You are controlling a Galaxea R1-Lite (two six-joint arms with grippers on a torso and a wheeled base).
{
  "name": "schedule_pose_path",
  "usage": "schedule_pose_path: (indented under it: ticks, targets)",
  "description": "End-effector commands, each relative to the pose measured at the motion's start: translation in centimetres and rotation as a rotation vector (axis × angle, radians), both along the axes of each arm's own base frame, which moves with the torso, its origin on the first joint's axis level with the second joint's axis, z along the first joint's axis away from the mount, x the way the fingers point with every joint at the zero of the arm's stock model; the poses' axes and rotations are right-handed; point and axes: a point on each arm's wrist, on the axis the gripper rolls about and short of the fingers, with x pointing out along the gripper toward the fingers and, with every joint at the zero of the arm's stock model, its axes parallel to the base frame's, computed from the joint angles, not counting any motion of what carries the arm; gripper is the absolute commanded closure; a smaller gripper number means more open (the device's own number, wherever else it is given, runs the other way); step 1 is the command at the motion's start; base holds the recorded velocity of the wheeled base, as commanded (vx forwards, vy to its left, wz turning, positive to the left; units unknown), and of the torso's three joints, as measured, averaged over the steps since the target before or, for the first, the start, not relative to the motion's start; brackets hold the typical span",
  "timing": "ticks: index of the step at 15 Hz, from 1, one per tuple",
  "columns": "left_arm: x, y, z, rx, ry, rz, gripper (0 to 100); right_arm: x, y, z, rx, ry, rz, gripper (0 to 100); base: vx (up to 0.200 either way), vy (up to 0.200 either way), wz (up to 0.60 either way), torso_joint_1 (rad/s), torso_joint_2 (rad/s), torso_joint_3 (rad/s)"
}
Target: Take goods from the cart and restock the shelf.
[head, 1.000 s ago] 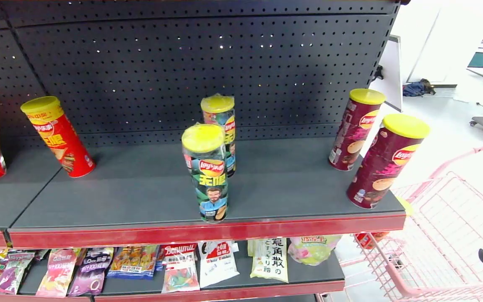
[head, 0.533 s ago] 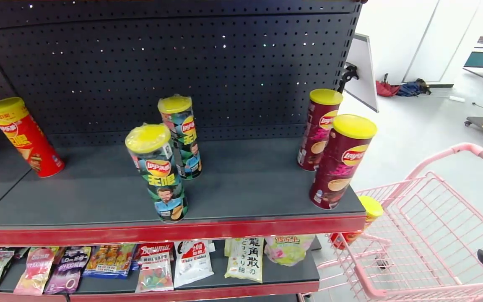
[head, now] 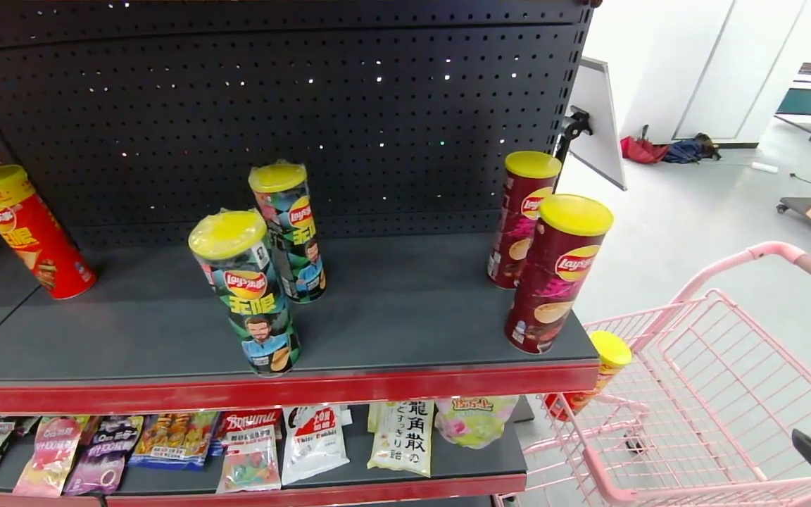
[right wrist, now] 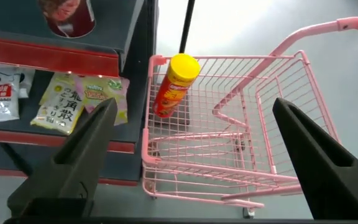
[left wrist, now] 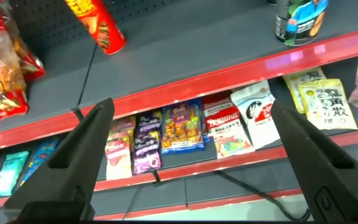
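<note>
At cart (right wrist: 229,59) corner nearest shelf (head: 391,310): 1 red can (right wrist: 174,84), yellow lid uppermost, long axis near upright, slightly tilted. Right gripper (right wrist: 194,106): jaws spread, empty, well apart from can, which lies ahead and below; judged the nearer arm. Left gripper (left wrist: 191,104): jaws spread, empty, facing shelf fronts.

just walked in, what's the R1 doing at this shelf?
Facing the chip cans on the upper shelf, with the pink cart alongside. Neither arm holds anything. The left end effector is open, facing the snack bags on the level below. The right end effector is open by the cart, where one red can with a yellow lid sits. Five cans are on the upper shelf.
</note>
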Motion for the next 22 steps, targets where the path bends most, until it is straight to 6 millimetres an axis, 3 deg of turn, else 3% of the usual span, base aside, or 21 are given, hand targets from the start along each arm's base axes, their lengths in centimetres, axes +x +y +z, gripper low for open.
schedule_pose_path:
  ticks: [1, 5, 12, 15, 17, 18, 21, 22]
  targets:
    - [-0.4, 0.1, -0.5, -0.004, -0.017, -0.003, 0, 0.0, 0.0, -0.1, 0.000, 0.004, 0.000, 0, 0.000, 0.000, -0.60, -0.017, 0.00, 0.007]
    - [-0.6, 0.2, -0.8, -0.009, -0.024, -0.021, 0, 0.0, 0.0, -0.3, -0.001, 0.012, 0.000, 0, 0.000, 0.000, -0.60, 0.008, 0.00, 0.002]
    - [-2.0, 0.2, -1.3, -0.057, -0.102, -0.178, 0, -0.8, 0.0, -1.2, 0.009, 0.001, 0.009, 0, 0.000, 0.000, 0.00, 0.000, 0.00, 0.000]
    - [-1.9, 0.1, -3.7, -0.118, -0.088, -0.294, 0, -0.8, 0.0, -1.8, 0.069, 0.021, -0.003, 0, 0.000, 0.000, 0.00, 0.000, 0.00, 0.000]
    - [-1.7, 0.1, -4.8, -0.154, -0.064, -0.283, 0, -0.8, -0.1, -2.6, 0.078, 0.055, -0.022, 0, 0.000, 0.000, 0.00, 0.000, 0.00, 0.000]
    - [-1.6, 0.0, -4.9, -0.208, -0.050, -0.292, 0, 0.3, 0.1, -2.3, 0.126, 0.092, 0.002, 0, 0.000, 0.000, 0.00, 0.000, 0.00, 0.000]
    - [-1.4, -0.4, -5.9, -0.294, 0.012, -0.420, 0, 6.1, 1.9, -2.1, 0.318, 0.136, 0.068, 0, 0.000, 0.000, 0.00, 0.000, 0.00, 0.000]
    - [-1.3, -0.4, -6.0, -0.294, 0.018, -0.425, 0, 6.5, 2.0, -2.3, 0.321, 0.135, 0.069, 0, 0.000, 0.000, 0.00, 0.000, 0.00, 0.000]
